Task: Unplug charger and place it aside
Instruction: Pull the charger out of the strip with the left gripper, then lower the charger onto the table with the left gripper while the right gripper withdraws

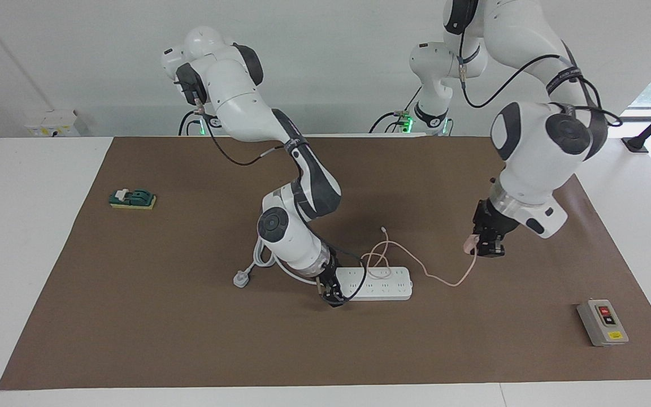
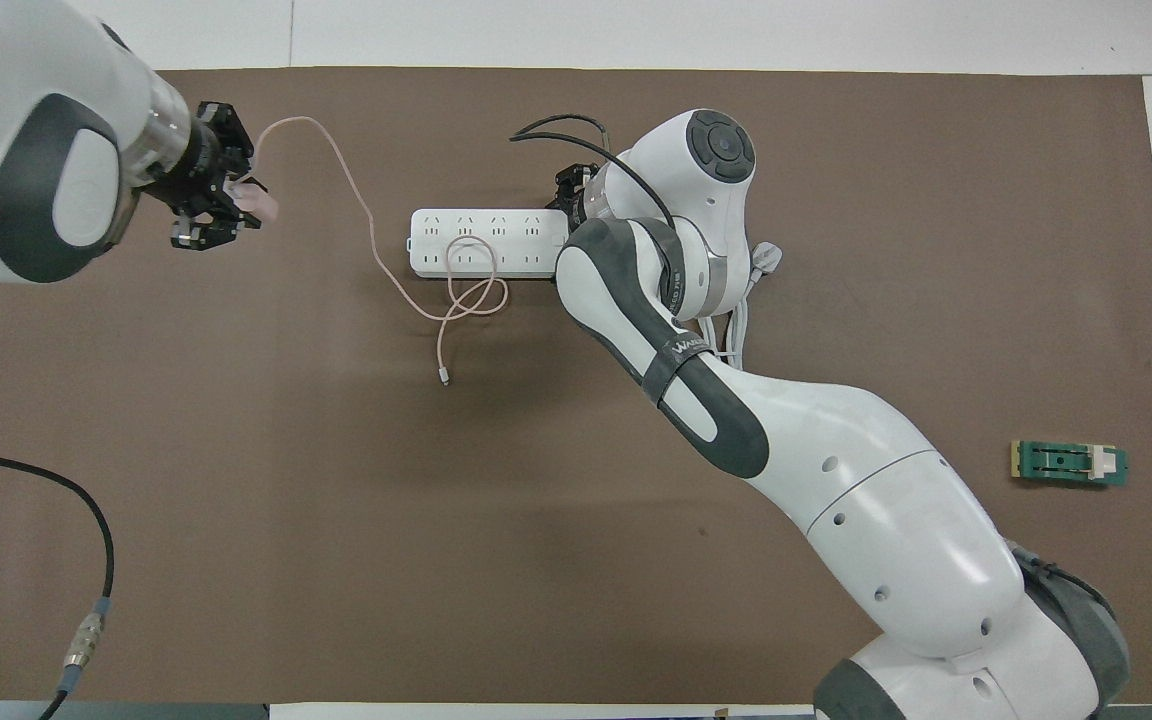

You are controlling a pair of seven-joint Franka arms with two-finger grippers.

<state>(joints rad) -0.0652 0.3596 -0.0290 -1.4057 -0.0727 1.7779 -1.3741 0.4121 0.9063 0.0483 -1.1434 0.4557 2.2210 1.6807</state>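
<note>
**Charger out of the strip, held in the air**

The left gripper (image 1: 481,244) hangs over the brown mat (image 1: 190,316) toward the left arm's end of the desk (image 1: 20,254), its jaws closed on the pale pink charger (image 1: 468,243). The charger's thin cable (image 1: 441,278) trails down to the mat and loops across the white power strip (image 1: 385,284). The right gripper (image 1: 331,293) is down at the end of the power strip toward the right arm's side, jaws wide open. A grey button box (image 1: 602,323) and a green block (image 1: 132,199) lie well apart, at either end of the mat.
</note>
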